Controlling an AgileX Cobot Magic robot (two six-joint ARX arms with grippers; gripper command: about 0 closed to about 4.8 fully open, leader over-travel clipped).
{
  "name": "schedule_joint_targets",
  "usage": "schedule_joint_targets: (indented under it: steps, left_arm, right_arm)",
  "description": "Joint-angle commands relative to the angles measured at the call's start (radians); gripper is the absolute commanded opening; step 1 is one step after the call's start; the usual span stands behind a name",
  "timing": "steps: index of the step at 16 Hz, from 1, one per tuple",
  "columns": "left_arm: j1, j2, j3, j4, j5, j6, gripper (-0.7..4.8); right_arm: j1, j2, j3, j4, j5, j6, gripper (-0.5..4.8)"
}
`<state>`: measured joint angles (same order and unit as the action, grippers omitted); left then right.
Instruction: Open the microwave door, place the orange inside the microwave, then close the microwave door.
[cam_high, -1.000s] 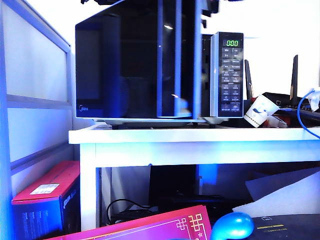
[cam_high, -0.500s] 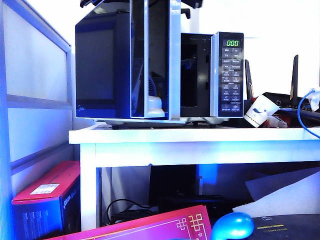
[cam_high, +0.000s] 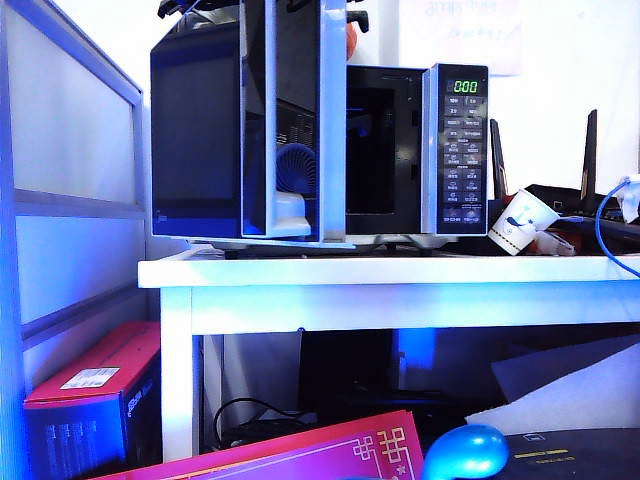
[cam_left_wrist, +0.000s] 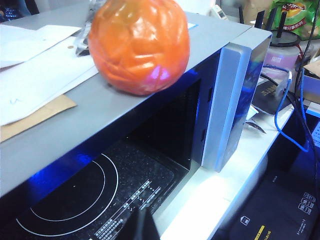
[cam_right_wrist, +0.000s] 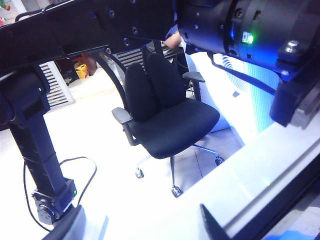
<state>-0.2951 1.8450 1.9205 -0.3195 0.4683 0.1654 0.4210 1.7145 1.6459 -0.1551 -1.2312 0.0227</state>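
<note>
The microwave (cam_high: 463, 150) stands on the white table (cam_high: 400, 270). The microwave door (cam_high: 290, 120) is swung out on its left hinge, edge-on to the exterior view, and the dark cavity (cam_high: 375, 160) shows. The orange (cam_left_wrist: 137, 45) rests on the microwave's top near its front edge, with a sliver of the orange (cam_high: 351, 40) in the exterior view. My left gripper (cam_left_wrist: 140, 227) hangs in front of the open cavity floor (cam_left_wrist: 100, 190), below the orange, its fingers together with nothing held. My right gripper (cam_right_wrist: 140, 230) is open and empty, facing the room.
A tilted white paper cup (cam_high: 520, 222) lies right of the microwave, beside a black router (cam_high: 570, 195) and a blue cable (cam_high: 605, 230). Papers (cam_left_wrist: 40, 65) lie on the microwave's top behind the orange. An office chair (cam_right_wrist: 165, 115) stands in the room. Boxes (cam_high: 90, 400) sit under the table.
The microwave door has swung from nearly closed to wide open, its free edge sweeping left in the exterior view and uncovering the cavity.
</note>
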Motion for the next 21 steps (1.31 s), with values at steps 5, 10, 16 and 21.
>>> schedule_joint_targets:
  steps: [5,10,16,21]
  left_arm:
    - [-0.002,-0.002,0.003,-0.184,-0.023,0.1,-0.05]
    - [-0.002,-0.002,0.003,-0.2,-0.019,0.116,-0.05]
    - [-0.002,-0.002,0.003,-0.204,-0.019,0.116,-0.05]
    - [-0.002,-0.002,0.002,-0.205,-0.019,0.116,-0.05]
  right_arm:
    - [-0.04,-0.007,0.004,0.245,0.573,-0.064,3.02]
    - [-0.048,0.069,0.005,0.52,0.893,-0.158,4.79]
    - [-0.054,0.226,0.189,0.52,0.915,-0.159,4.79]
    - [-0.054,0.367,0.467,0.385,0.893,-0.194,4.79]
